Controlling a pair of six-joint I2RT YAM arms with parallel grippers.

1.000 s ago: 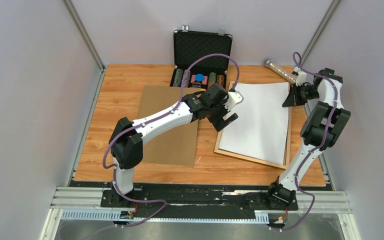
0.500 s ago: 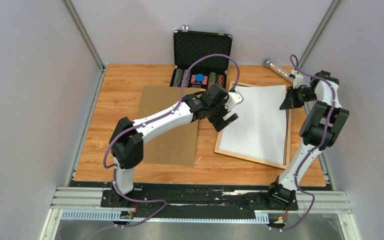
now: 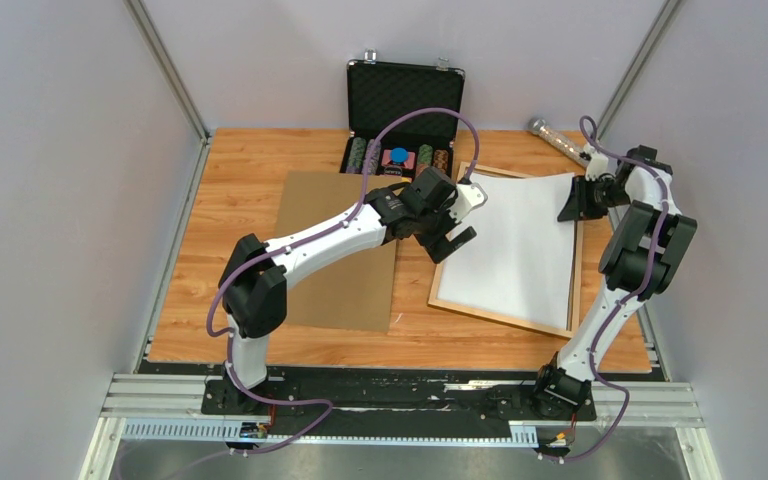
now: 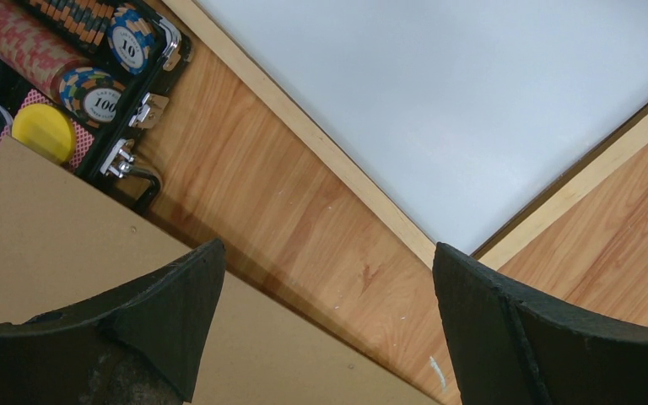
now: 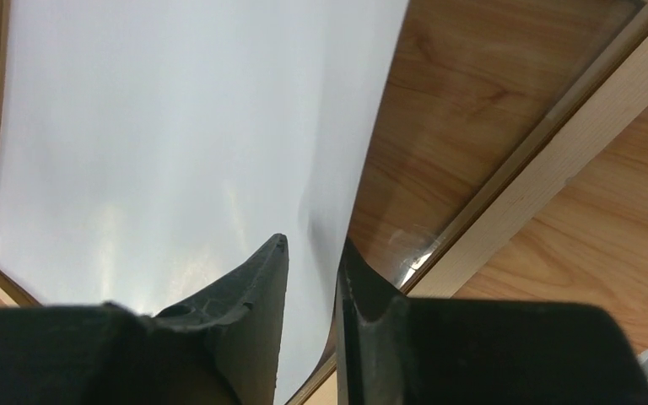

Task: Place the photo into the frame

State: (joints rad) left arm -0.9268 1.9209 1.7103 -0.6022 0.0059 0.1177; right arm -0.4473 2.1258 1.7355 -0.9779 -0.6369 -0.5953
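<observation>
While the photo (image 3: 515,240) lies white side up inside the frame (image 3: 500,317), its far right edge rises between the fingers of the right gripper (image 5: 312,240). They stand only a slit apart, and whether they pinch it cannot be told. The left gripper (image 4: 325,253) hovers spread wide over the table (image 3: 250,170), just beside the frame's left rail.

Remote station reads as a robot test cell, not a home. Plain grey panels (image 3: 50,200) on aluminium posts (image 3: 167,65) wall in the wood-grain table (image 3: 240,170) left of, beyond and right of the left gripper (image 3: 452,243). Nearer than it, I see the arm bases (image 3: 250,385) on an aluminium extrusion rail (image 3: 150,395), with purple cables (image 3: 430,110) exposed.
</observation>
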